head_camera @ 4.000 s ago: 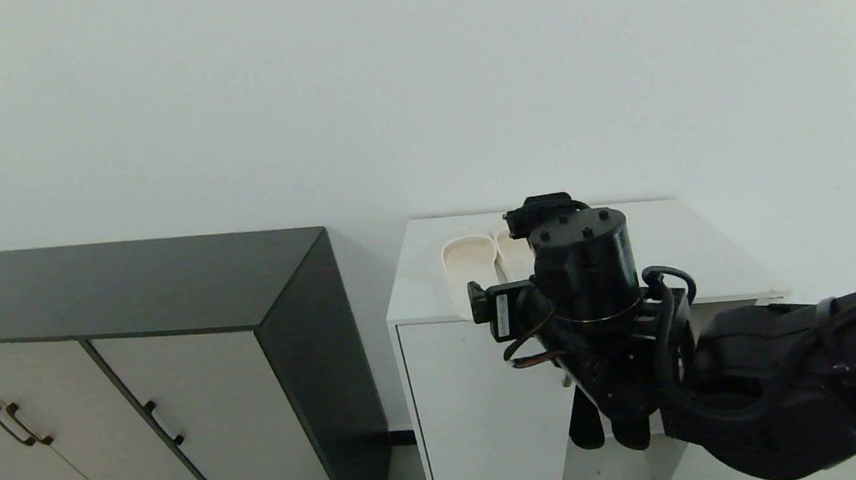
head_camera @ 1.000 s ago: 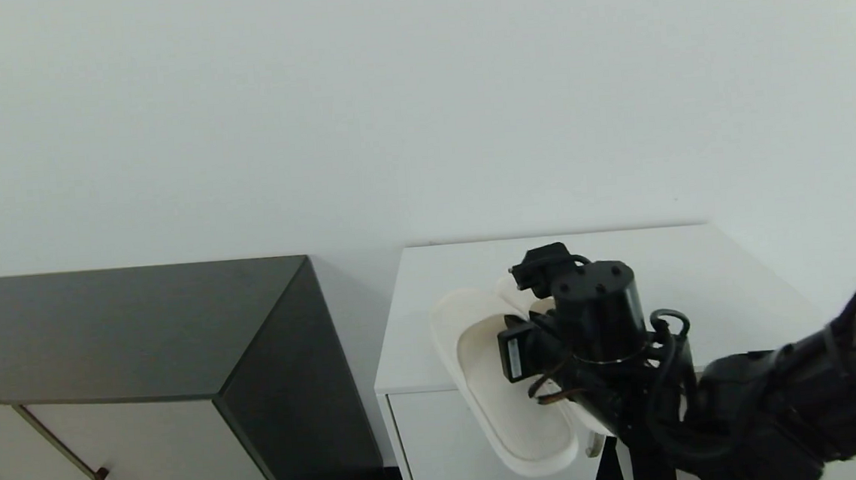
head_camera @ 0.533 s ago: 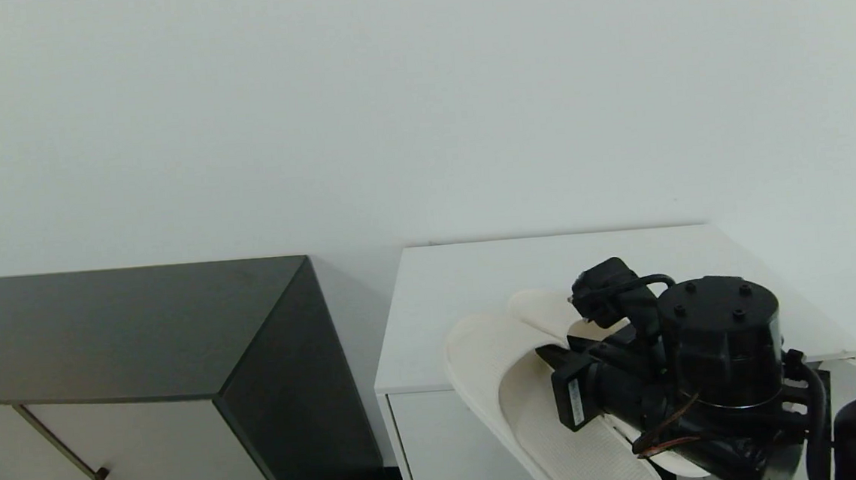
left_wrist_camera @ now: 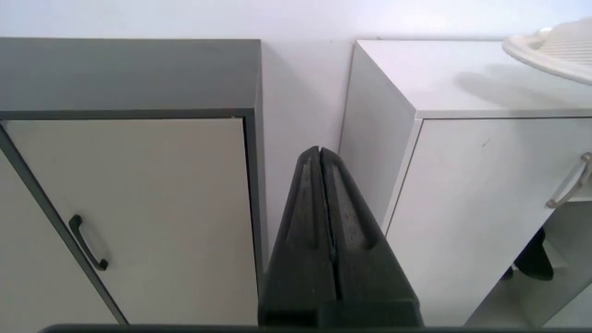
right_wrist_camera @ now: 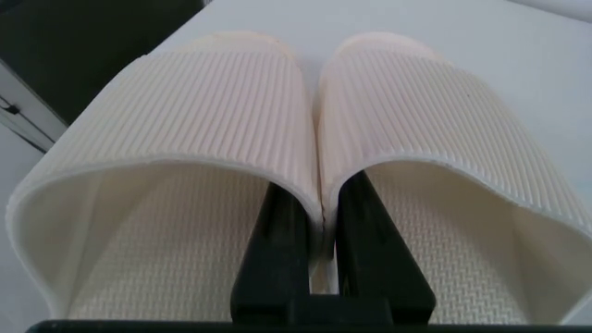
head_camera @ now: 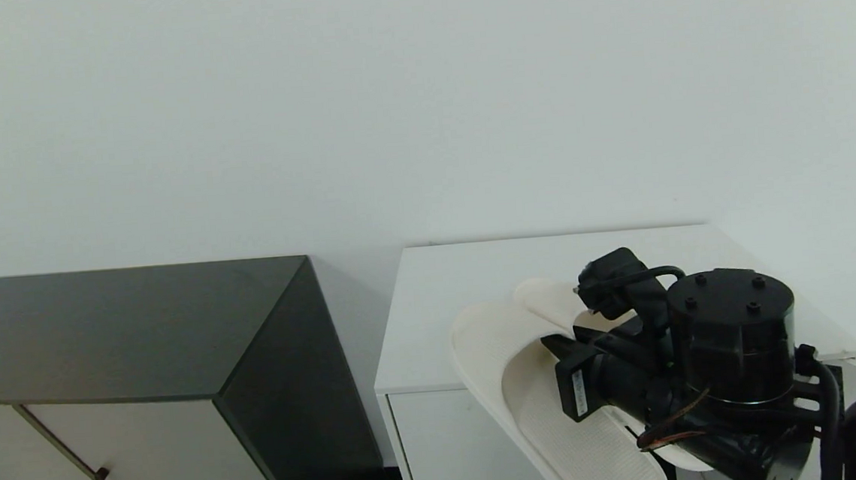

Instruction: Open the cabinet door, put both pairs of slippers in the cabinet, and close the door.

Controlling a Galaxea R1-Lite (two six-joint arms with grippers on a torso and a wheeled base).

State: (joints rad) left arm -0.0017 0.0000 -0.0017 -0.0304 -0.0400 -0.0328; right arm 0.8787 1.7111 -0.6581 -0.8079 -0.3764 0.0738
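- A white wall [head_camera: 418,105] backs two cabinets standing side by side, a narrow gap between them.
- The dark cabinet [head_camera: 125,329], on the robot's left, has a charcoal top and side. Its pale doors [left_wrist_camera: 139,213] are shut flush, each with a dark bar handle [left_wrist_camera: 88,242], so the inside is hidden.
- The white cabinet [left_wrist_camera: 388,176] stands to the right. Its flat top serves as the worktop [head_camera: 431,285], and its front panel carries a pale bar handle [left_wrist_camera: 566,180]. Part of the inside can be seen.
- A pair of cream slippers [head_camera: 496,348] hangs tilted at the front of the worktop. The toes are over the white surface and the heels jut out past its front edge. The left wrist view catches one rim of the pair raised above the worktop, with a shadow beneath it.
- The right end effector [right_wrist_camera: 321,199] has hold of the pair from the heel end. One black finger [right_wrist_camera: 282,240] is slid inside each slipper, and the two adjoining side walls are pinched together between the fingers. The ribbed straps arch over the fingers on either side.
- The left end effector [left_wrist_camera: 320,157] hangs low in front of the gap between the two cabinets, well apart from the slippers. Its two fingers are pressed flat together and grip nothing.
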